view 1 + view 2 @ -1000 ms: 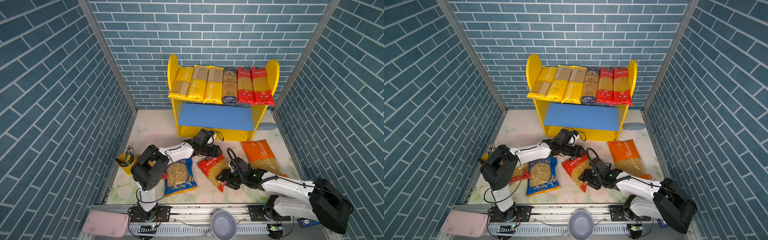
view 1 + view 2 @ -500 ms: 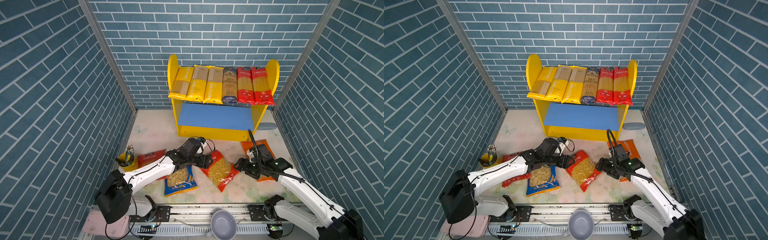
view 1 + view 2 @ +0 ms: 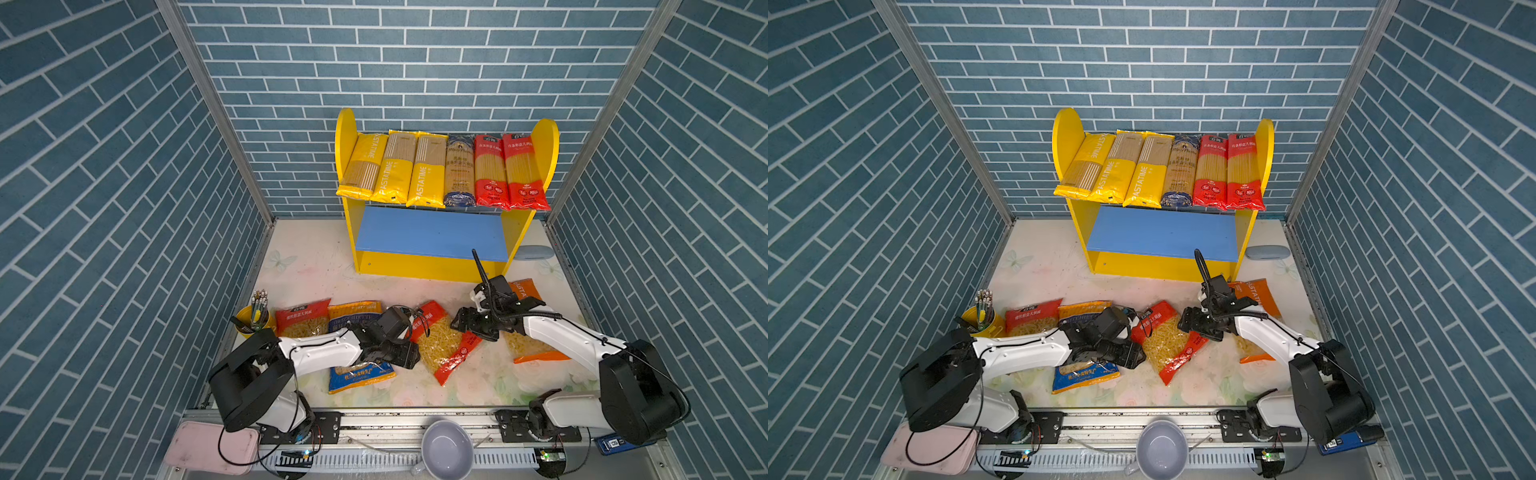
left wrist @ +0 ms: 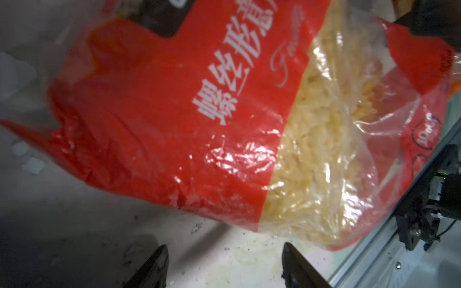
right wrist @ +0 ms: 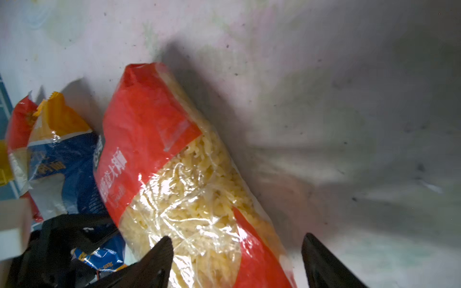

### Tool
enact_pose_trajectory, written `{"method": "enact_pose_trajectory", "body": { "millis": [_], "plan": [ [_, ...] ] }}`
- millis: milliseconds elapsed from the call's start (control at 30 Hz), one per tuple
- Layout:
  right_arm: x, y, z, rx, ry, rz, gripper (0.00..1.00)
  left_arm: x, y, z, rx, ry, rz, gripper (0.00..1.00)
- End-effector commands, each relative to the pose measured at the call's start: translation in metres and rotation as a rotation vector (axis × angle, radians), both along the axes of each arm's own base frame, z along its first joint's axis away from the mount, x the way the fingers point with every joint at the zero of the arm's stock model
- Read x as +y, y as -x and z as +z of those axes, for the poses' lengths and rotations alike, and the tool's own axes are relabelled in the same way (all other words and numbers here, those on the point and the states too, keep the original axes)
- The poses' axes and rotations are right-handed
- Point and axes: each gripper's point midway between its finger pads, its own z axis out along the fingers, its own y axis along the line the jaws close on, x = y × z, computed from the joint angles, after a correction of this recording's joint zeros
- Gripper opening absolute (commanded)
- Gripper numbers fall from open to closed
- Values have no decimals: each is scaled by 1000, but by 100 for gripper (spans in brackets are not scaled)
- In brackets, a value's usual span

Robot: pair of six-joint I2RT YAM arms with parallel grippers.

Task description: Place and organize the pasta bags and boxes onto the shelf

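Observation:
The shelf (image 3: 536,166) (image 3: 1065,137) stands at the back; several long yellow, dark-blue and red spaghetti packs (image 3: 428,170) fill its upper tier, and its blue lower board (image 3: 428,232) is bare. A red short-pasta bag (image 3: 440,340) (image 3: 1163,340) (image 4: 199,112) (image 5: 174,162) lies on the table. My left gripper (image 3: 409,353) (image 3: 1133,353) (image 4: 225,251) is open beside the bag's left edge, with only table between its fingers. My right gripper (image 3: 465,324) (image 3: 1187,322) (image 5: 237,241) is open at the bag's right edge, jaws astride that edge. A blue-and-orange bag (image 3: 355,316) (image 5: 64,169), another red bag (image 3: 303,322) and an orange bag (image 3: 525,291) lie nearby.
A yellow pen cup (image 3: 255,320) stands at the table's left edge. A grey-blue case (image 3: 534,252) lies right of the shelf. A grey bowl (image 3: 446,449) and a pink case (image 3: 212,446) rest on the front rail. Brick walls close in on three sides.
My right gripper swung out over the orange bag and came back to the red bag's right edge. My left gripper slid toward the front along the bag's left side.

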Motion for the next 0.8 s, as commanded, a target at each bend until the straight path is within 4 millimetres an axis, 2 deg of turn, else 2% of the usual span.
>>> {"method": "enact_pose_trajectory", "body": {
  "millis": [0, 133, 200, 267, 333, 500, 600, 633, 767],
  "plan": [
    [34, 19, 15, 7, -171, 48, 81, -5, -22, 6, -27, 12, 23, 70],
    [41, 42, 10, 57, -239, 29, 81, 7, -44, 11, -40, 11, 62, 66],
    [29, 45, 6, 60, -229, -12, 83, 15, -53, 16, -50, 19, 89, 65],
    [6, 38, -2, 57, -182, -97, 84, 16, -55, 24, -69, 32, 83, 65],
    [-7, 30, -7, 46, -163, -162, 85, 16, -52, 27, -71, 41, 73, 65],
    [-6, 15, -24, 30, -209, -274, 86, 24, -54, 21, -67, 39, 113, 72],
    [-2, 6, -28, 8, -244, -310, 86, 14, -63, 20, -50, 111, 175, 75],
    [0, 2, -27, -1, -252, -317, 86, 15, -61, 14, -34, 126, 199, 76],
    [11, -2, -33, -16, -229, -294, 85, 3, -69, 15, -21, 241, 275, 76]
  ]
}}
